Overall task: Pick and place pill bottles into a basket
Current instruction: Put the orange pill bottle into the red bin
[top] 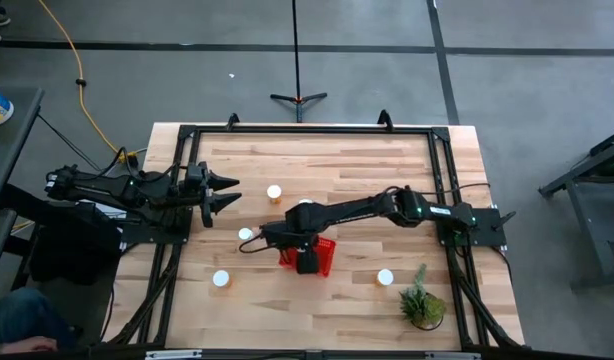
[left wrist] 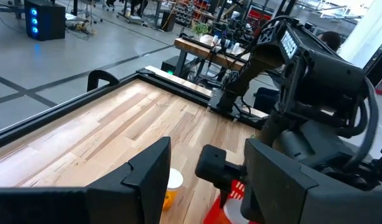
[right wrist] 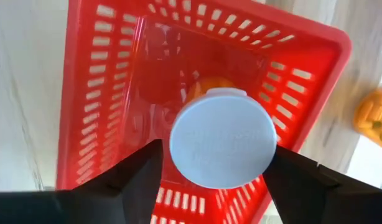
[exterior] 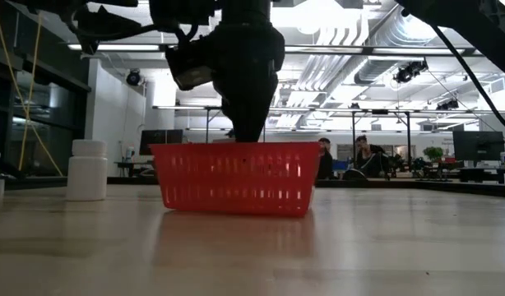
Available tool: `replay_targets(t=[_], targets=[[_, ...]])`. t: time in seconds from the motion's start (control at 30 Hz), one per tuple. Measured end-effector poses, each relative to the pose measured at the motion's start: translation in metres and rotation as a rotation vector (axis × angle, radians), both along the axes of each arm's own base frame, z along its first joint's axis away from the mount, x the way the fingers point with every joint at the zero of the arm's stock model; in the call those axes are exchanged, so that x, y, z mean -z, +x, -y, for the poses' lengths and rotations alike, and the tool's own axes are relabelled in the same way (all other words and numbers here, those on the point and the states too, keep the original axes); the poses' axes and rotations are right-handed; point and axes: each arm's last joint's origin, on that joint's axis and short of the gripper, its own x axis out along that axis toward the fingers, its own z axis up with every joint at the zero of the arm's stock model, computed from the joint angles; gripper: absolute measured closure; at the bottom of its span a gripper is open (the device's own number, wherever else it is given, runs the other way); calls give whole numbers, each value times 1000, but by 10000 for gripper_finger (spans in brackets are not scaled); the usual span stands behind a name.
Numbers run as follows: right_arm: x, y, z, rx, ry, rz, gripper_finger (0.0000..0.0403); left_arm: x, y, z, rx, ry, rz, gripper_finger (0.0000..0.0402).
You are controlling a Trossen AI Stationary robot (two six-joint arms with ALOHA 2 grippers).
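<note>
Bottle above the red basket, at the moment of release

The right pincer [right wrist: 213, 171] hangs over the basket [right wrist: 303, 99], near the middle of the table's [top: 337, 160] front half, and a pill bottle [right wrist: 222, 144] with white cap stands between its two fingers; I cannot tell if they press it or have let go. To do this step well, I judge the pincer should open fully and rise straight, so the bottle drops inside the walls. The left pincer [top: 225, 192] waits open near the left edge. Only the right wrist view shows the bottle centred over the basket floor; the low view shows only the pincer dipping behind the rim. The high view shows other bottles [top: 274, 192] standing on the table around the basket.
</note>
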Motion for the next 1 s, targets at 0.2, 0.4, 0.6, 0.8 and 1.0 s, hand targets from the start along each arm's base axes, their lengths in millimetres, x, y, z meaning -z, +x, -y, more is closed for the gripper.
replay_targets(t=[0.2, 0.4, 0.6, 0.8, 1.0], targets=[[0, 0, 3, 22, 70, -15, 120, 0, 0, 0, 0, 0, 0, 163], [-7, -3, 4, 31, 71, -15, 120, 0, 0, 0, 0, 0, 0, 163], [-18, -5, 11, 49, 58, 3, 120, 0, 0, 0, 0, 0, 1, 163], [-32, -13, 20, 101, -16, -13, 120, 0, 0, 0, 0, 0, 0, 163], [-64, -30, 25, 184, -79, -5, 121, 0, 0, 0, -1, -6, 2, 163]])
